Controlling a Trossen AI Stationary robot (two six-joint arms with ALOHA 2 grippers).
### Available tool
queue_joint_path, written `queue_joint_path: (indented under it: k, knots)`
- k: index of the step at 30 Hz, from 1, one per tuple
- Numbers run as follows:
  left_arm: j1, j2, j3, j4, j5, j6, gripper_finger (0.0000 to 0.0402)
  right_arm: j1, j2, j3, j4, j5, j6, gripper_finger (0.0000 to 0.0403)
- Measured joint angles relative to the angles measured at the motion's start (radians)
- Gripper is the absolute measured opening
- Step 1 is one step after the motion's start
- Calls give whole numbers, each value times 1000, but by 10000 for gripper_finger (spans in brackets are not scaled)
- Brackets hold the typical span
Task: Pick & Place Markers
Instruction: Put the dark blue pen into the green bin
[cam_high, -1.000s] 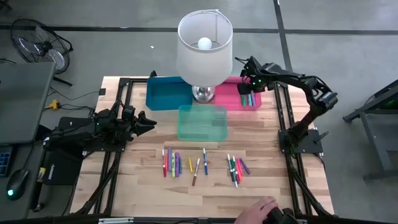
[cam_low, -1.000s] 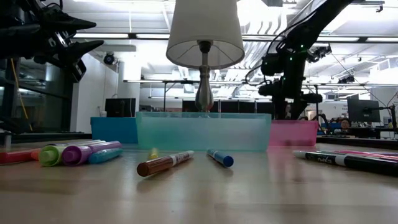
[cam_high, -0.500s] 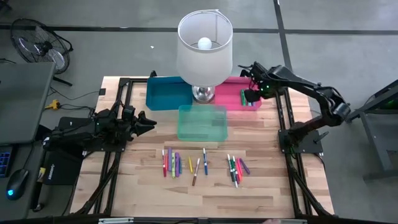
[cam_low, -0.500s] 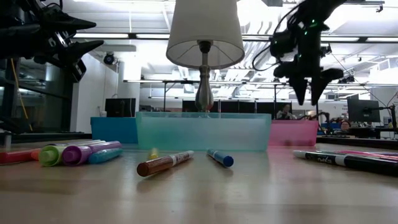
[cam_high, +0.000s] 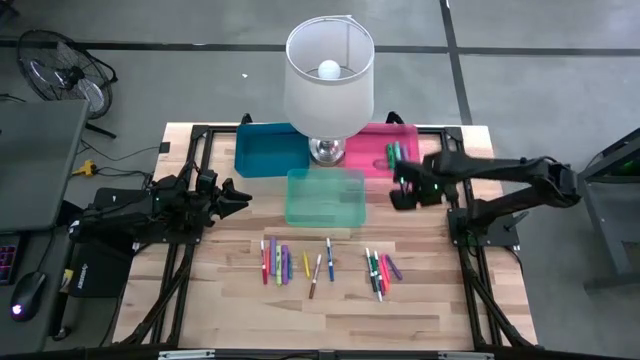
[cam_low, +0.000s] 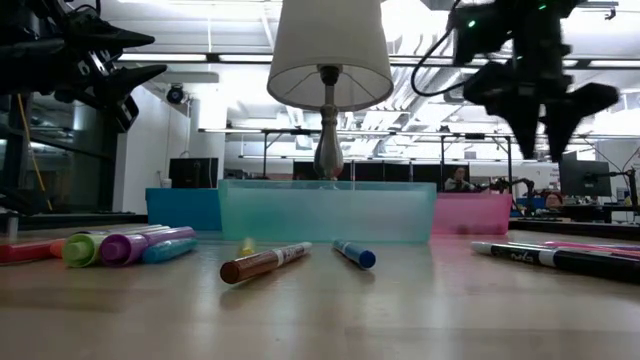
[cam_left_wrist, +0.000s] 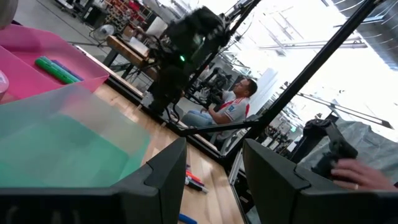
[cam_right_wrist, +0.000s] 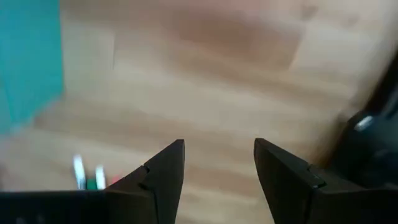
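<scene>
Three markers (cam_high: 393, 156), apparently, lie in the pink bin (cam_high: 365, 162).

wood table (cam_high: 440, 300) | far side: blue bin (cam_high: 268, 150), lamp (cam_high: 328, 150), pink bin (cam_high: 372, 158) | middle: green bin (cam_high: 325, 197) | near side: loose markers (cam_high: 325, 262) in three clusters

High view is taken slanting down toward the lamp (cam_high: 329, 85); low view is set at tabletop level, facing that lamp (cam_low: 329, 75) across nearby markers (cam_low: 264, 263). Wrist views are aimed past each arm's fingers; the green bin (cam_left_wrist: 68, 140) is shared.
</scene>
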Motion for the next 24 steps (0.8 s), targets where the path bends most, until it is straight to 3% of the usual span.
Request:
queue_joint_path:
  k: [9, 24]
  knots:
    - [0, 0, 0, 0, 0, 0, 156, 312, 5, -97, 198, -76, 200, 178]
    - [0, 0, 0, 0, 0, 0, 156, 518, 281, -100, 508, -139, 230, 172]
